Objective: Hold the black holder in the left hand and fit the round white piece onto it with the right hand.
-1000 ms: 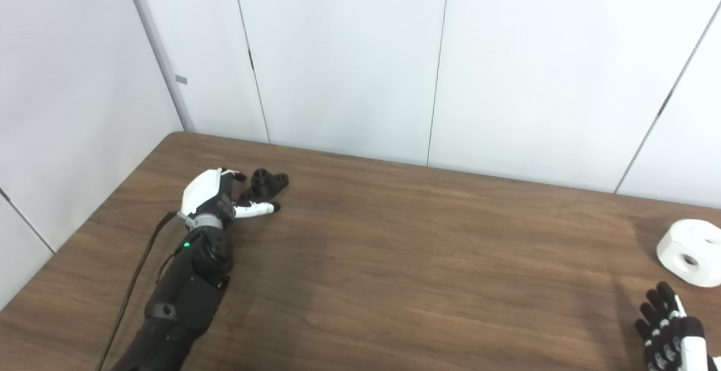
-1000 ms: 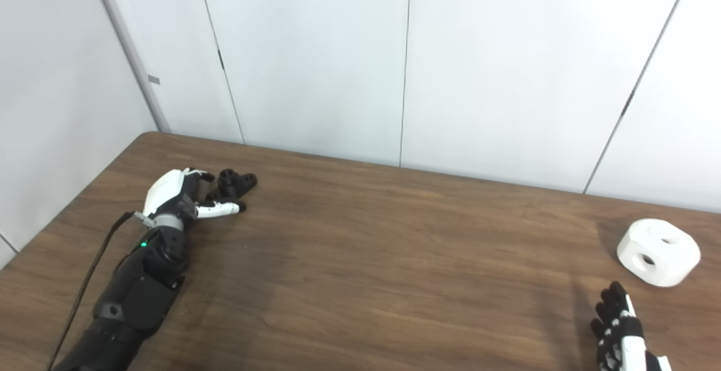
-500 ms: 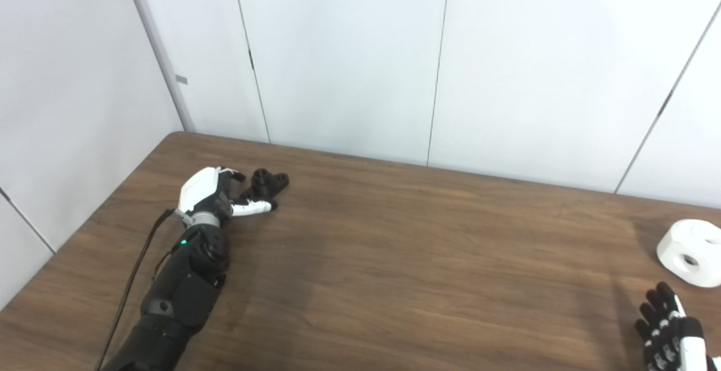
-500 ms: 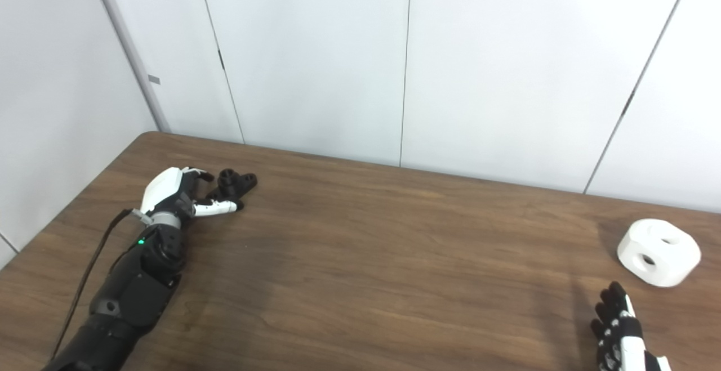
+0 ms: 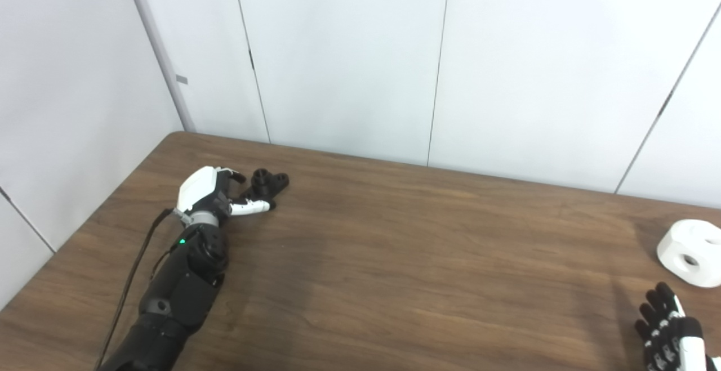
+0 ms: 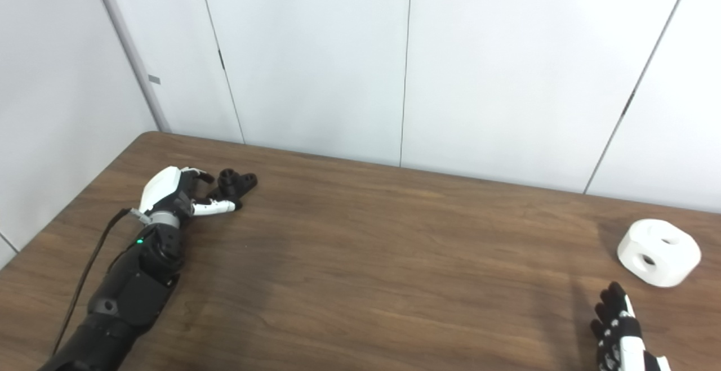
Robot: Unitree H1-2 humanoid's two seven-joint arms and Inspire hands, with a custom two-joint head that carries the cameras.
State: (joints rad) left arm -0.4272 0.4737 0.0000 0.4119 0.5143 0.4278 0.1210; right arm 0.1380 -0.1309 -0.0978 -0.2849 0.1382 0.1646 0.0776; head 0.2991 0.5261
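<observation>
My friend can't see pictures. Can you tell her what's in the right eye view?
A robot's left hand rests on a brown table, fingers open beside a small black holder. Far right, a round white piece sits untouched, with the open right hand just below it.

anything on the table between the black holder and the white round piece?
Nothing: between the black holder and the round white piece lies only bare brown table. Both eye views show it.

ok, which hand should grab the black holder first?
Left. The left hand is already at the black holder, fingers apart around it. The right hand sits far across the table, by the round white piece.
</observation>
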